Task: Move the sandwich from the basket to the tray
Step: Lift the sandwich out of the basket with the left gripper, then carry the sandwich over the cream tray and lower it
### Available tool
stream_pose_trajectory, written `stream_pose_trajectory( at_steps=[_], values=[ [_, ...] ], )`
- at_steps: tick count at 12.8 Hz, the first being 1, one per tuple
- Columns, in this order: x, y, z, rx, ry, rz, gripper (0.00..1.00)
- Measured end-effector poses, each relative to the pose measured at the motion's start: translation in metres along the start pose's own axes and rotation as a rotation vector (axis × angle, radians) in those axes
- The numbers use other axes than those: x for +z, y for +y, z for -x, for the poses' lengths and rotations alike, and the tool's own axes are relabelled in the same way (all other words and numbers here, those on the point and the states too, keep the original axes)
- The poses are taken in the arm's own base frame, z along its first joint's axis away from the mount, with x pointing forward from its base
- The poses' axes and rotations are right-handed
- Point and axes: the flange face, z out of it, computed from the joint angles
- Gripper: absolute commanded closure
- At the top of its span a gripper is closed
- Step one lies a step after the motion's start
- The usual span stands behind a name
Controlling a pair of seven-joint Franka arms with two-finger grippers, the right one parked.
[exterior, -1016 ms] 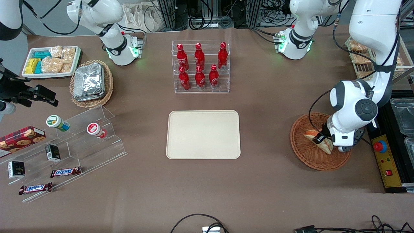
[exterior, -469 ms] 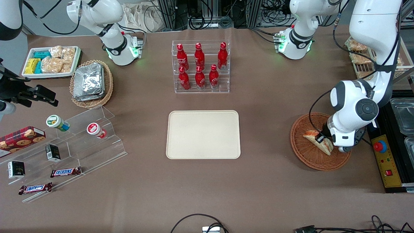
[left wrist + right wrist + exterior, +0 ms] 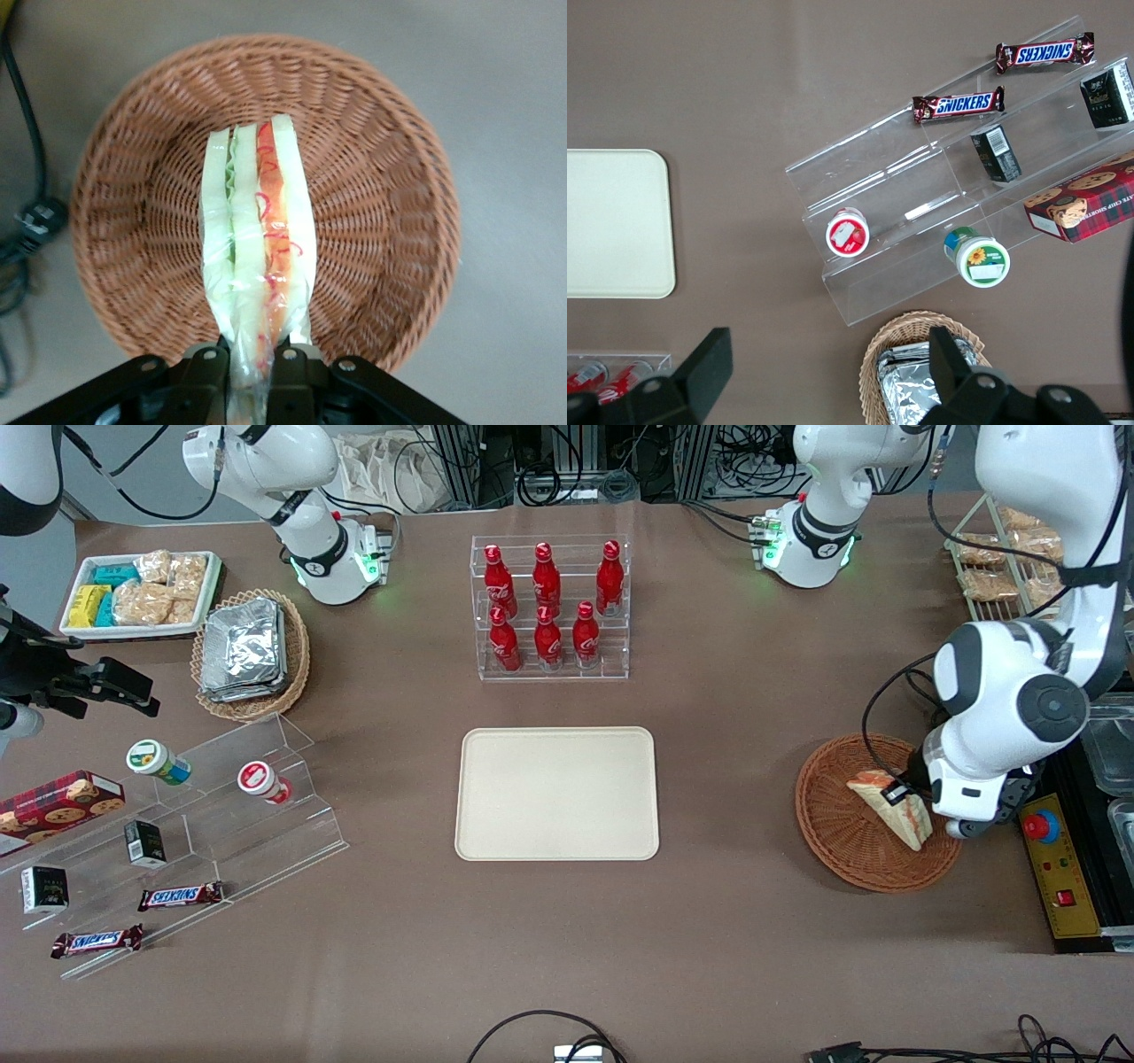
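Note:
The sandwich [image 3: 890, 808] is a plastic-wrapped wedge with pale bread and an orange and green filling [image 3: 257, 239]. My left gripper [image 3: 902, 795] is shut on its narrow end [image 3: 252, 365] and holds it just over the round reddish-brown basket [image 3: 828, 841]. In the left wrist view the black fingers [image 3: 208, 372] press the wrap from both sides, with the woven basket [image 3: 381, 204] underneath and holding nothing else. The cream tray [image 3: 556, 793] lies flat mid-table, toward the parked arm from the basket, and is bare.
A clear rack of red bottles [image 3: 551, 607] stands farther from the camera than the tray. A yellow emergency-stop box [image 3: 1054, 859] lies beside the basket at the table end. A wire rack of snack packs [image 3: 1001, 576] is near the arm. A black cable [image 3: 27, 221] runs beside the basket.
The arm has risen and shifted slightly toward its own end of the table. The sandwich has come up with it, held by its narrow end above the basket floor.

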Motion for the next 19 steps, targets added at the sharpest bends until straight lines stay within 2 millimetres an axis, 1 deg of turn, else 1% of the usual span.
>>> stream_pose_trajectory(
  at_steps=[2,3,5,6,8,9,11,12,13,15,17,19],
  values=[
    [-0.044,0.002,0.0,0.131,-0.01,-0.005,1.0],
    [-0.071,0.004,-0.001,0.185,-0.017,0.003,1.0],
    [-0.129,0.018,0.003,0.289,-0.021,0.026,1.0],
    [-0.153,0.03,0.01,0.34,-0.012,0.034,1.0],
    [-0.185,0.063,0.033,0.454,0.0,0.04,1.0],
    [-0.197,0.082,0.05,0.512,0.008,0.028,1.0],
    [-0.217,0.125,0.091,0.627,0.029,0.0,1.0],
    [-0.222,0.144,0.11,0.664,0.035,0.004,1.0],
    [-0.224,0.159,0.124,0.671,0.037,0.011,1.0],
    [-0.215,0.188,0.143,0.63,0.02,0.021,1.0],
    [-0.191,0.22,0.152,0.608,0.017,0.046,1.0],
    [-0.162,0.25,0.155,0.59,0.023,0.081,1.0]
  ],
)
